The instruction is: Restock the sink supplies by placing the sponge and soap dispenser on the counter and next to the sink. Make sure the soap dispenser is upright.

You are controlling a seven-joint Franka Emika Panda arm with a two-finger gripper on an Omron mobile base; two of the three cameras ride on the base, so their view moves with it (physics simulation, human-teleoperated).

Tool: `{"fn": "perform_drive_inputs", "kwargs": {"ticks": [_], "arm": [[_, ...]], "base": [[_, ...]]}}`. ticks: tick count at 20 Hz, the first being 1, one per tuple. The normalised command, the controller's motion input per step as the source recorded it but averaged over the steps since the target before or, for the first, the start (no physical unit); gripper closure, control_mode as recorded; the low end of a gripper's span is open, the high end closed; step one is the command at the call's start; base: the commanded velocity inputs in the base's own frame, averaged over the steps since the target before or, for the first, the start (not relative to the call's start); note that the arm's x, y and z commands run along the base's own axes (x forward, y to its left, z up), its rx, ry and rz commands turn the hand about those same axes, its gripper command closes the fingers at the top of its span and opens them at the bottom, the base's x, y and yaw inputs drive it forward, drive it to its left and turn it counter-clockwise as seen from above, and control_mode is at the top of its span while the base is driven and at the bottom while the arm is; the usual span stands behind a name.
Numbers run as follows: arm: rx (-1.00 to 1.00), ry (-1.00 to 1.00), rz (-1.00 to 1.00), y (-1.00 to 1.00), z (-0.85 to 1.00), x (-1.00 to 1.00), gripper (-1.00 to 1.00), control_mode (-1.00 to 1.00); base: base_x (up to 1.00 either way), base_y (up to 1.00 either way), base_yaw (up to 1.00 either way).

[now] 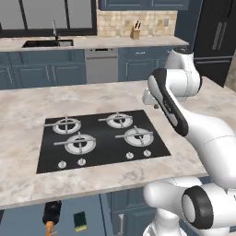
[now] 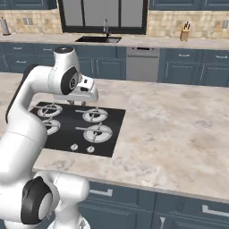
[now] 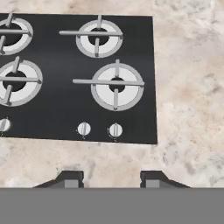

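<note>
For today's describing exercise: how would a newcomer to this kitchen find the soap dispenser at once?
Find the marbled island with the black gas hob. Below its near edge, at lower left, two small things sit side by side. The soap dispenser is the left one: black, rounded, orange-topped, unlike the flat yellow-and-green sponge.

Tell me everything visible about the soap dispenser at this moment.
The soap dispenser is a small black rounded bottle with an orange pump top. It sits low in the left base view, below the front edge of the hob worktop, lying tipped with the pump end pointing down the picture, not upright. The sponge is just to its right, apart from it. What it rests on is the floor of an open drawer.
</note>
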Motion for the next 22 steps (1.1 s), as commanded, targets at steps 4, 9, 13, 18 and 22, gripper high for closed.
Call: {"fn": "perform_drive_inputs", "kwargs": {"ticks": [4,9,13,18,22], "arm": [[0.0,0.0,0.0,0.0,0.0,0.0,-1.0,1.0],[0.0,0.0,0.0,0.0,0.0,0.0,-1.0,1.0],[0.0,0.0,0.0,0.0,0.0,0.0,-1.0,1.0],[0.0,0.0,0.0,0.0,0.0,0.0,-1.0,1.0],[0.0,0.0,0.0,0.0,0.0,0.0,-1.0,1.0]], "base": [[-0.12,0.0,0.12],[-0.51,-0.32,0.46],[-0.32,-0.58,0.54],[-0.1,-0.46,0.51],[-0.08,-0.18,0.46]]}}
